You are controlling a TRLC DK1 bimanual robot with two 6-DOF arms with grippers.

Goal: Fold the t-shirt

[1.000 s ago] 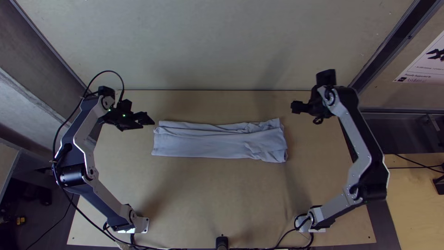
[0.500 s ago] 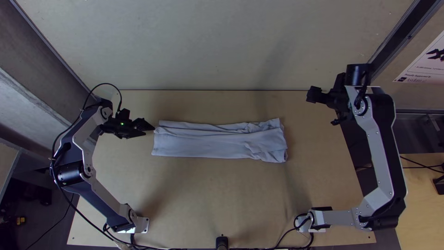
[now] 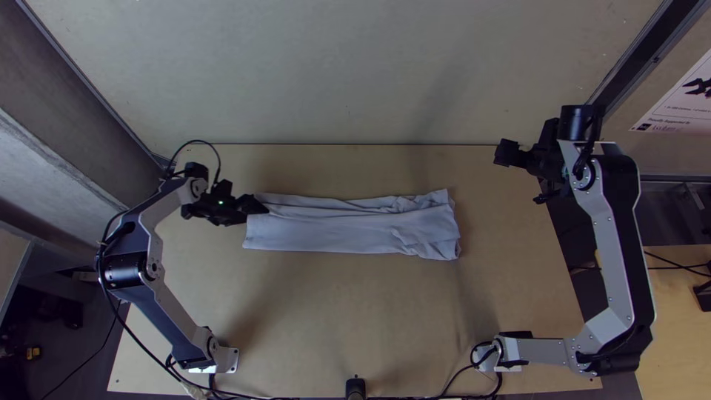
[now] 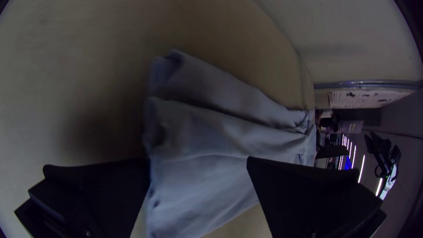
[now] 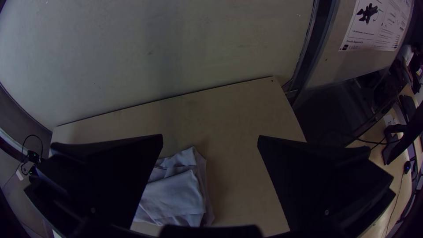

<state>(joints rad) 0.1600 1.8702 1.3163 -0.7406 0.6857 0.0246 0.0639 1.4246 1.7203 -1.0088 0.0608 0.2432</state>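
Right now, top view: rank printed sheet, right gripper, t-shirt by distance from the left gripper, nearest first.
1. T-shirt: near end right by the left gripper.
2. Right gripper: past the shirt's far end.
3. Printed sheet: at the view's right edge.

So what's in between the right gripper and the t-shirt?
Just a bare bit of wooden table. The top view shows that stretch between the right gripper and the t-shirt.
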